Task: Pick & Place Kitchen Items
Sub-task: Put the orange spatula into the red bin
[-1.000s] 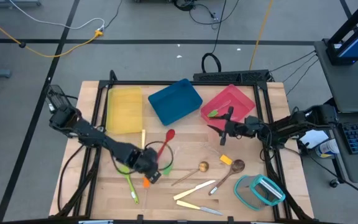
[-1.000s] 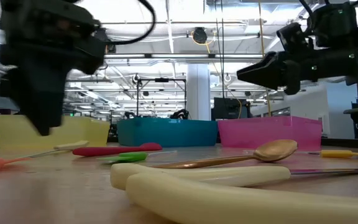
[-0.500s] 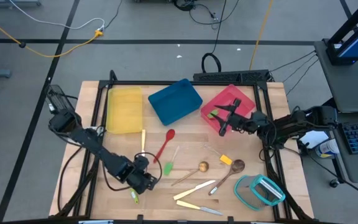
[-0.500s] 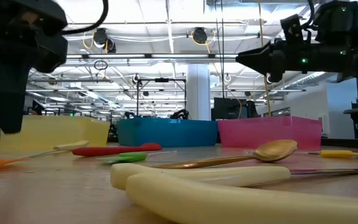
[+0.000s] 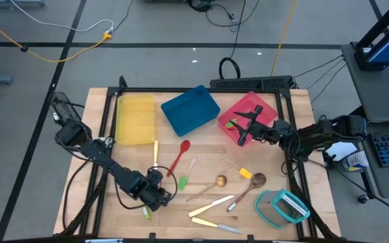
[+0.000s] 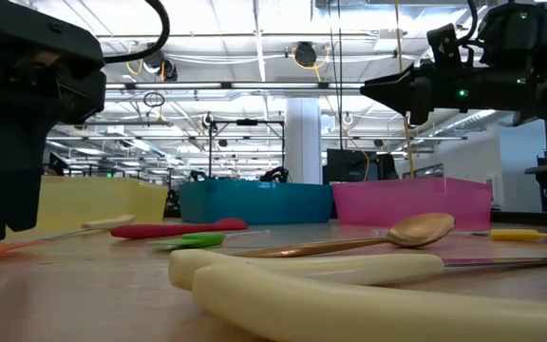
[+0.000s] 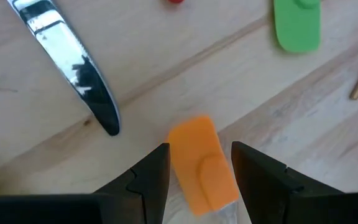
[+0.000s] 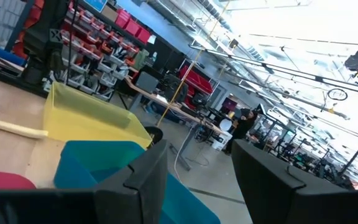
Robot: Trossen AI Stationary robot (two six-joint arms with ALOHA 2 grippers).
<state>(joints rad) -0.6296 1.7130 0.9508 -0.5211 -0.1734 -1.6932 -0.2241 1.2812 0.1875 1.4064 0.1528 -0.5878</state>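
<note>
Orange spatula head (image 7: 201, 163) lies flat on the wooden worktop (image 7: 36, 140) between the left gripper's (image 7: 199, 177) parted jaws, seen from the left wrist and at the low view's left edge; overhead, that gripper (image 5: 155, 192) hides it. The right gripper (image 5: 246, 125), jaws apart and empty, hovers over the pink tray (image 5: 269, 106), where a green utensil (image 5: 231, 123) lies.

- From above, the left end effector (image 5: 155, 194) covers the orange spatula head; the low view and the left wrist view show that spatula (image 7: 202, 163), its handle lost under the frame edge.
- The knife (image 7: 67, 62) is cut off there, its handle unseen.
- The green piece (image 7: 297, 23) runs off the edge.
- In the low view, the cream knives (image 6: 349, 285) are blurred.
</note>
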